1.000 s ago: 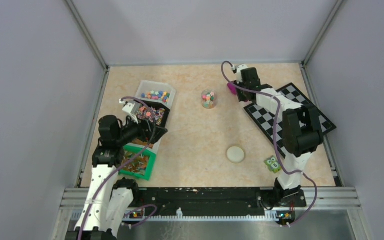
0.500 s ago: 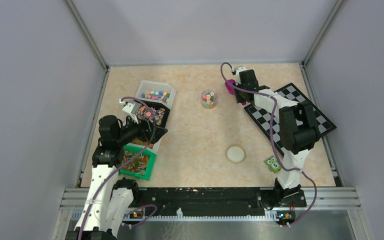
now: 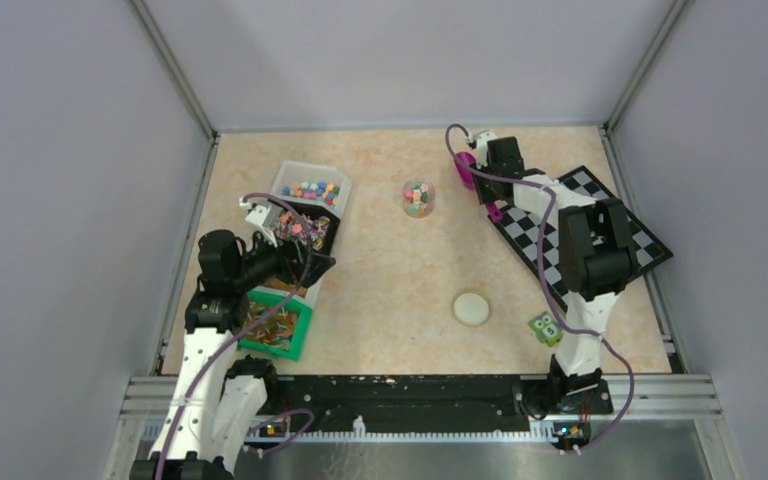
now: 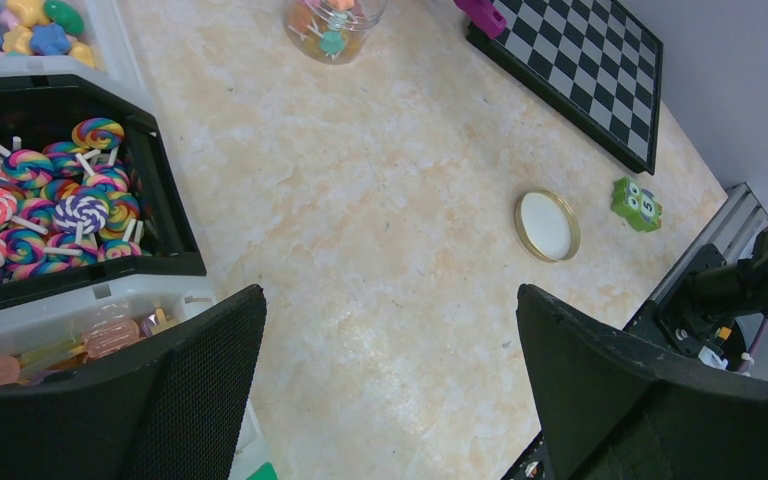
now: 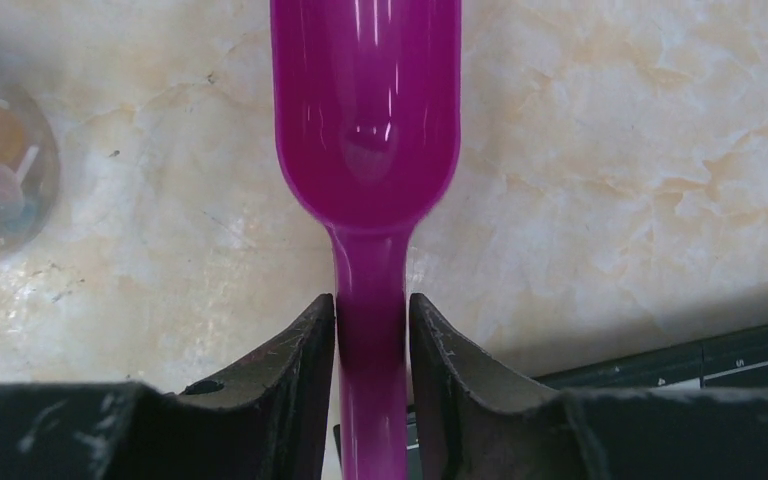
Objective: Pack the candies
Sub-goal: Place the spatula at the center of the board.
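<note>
R gripper (image 5: 371, 330) clamped on empty scoop (image 5: 365, 100) handle nr jar (image 3: 418, 197), L gripper (image 4: 390, 300) gaped wide, idle; looked like put-down step, so next needed scoop lowered at checkerboard's edge and released.

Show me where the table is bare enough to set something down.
Widest bare patch: mid-table, between the black tray, the candy jar, the lid and the checkerboard. Another runs along the far edge behind the jar. Crowded: the left side, lined with trays, and the right around the checkerboard and owl block.
</note>
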Robot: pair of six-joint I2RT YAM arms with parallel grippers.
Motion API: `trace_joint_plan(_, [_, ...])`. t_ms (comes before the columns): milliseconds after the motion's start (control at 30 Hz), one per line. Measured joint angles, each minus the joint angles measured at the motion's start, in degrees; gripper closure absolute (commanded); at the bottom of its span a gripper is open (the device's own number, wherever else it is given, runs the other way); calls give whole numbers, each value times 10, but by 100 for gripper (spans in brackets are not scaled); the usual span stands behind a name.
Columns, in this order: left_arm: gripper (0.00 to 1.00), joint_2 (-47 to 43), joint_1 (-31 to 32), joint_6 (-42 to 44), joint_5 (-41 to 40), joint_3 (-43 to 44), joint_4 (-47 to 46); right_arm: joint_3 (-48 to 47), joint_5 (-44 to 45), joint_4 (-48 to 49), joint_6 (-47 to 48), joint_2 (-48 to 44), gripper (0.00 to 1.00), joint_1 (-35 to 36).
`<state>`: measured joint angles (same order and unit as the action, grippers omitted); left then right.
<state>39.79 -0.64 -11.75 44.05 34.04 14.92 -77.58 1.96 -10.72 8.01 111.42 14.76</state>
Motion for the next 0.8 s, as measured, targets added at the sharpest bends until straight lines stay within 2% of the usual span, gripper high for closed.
trace_joint_plan(333, [1,7,1,2,-1,0,1,-38,4,-7,62,35,66,-16])
trace_joint_plan(433, [1,10,1,2,-2,0,1,-41,6,-8,78,35,76,-17])
trace_joint_plan(500, [1,12,2,3,-2,0,1,-44,5,-7,92,35,79,-18])
trace_joint_plan(800, [1,28,2,4,-3,0,2,-119,-9,-2,115,88,77,-42])
